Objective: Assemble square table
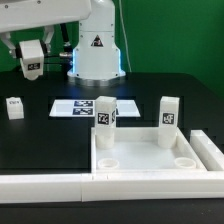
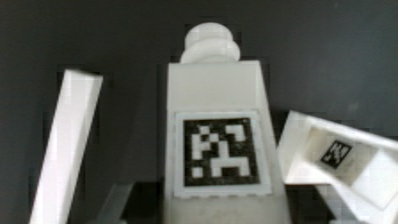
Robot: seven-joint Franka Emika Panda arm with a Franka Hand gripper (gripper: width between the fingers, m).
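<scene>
The square table top is a white tray with a raised rim and round corner sockets, lying at the front. Two white tagged leg blocks stand upright at its far corners. A third leg block rests on the black table at the exterior view's left. My gripper hangs high at the upper left, shut on a fourth leg block. In the wrist view that leg block fills the middle, tag facing the camera, peg pointing away, with my gripper clamped on its near end.
The marker board lies behind the tray. A long white wall runs along the front and up the exterior view's right side. The robot base stands at the back. In the wrist view a white strip and a tagged white piece lie below.
</scene>
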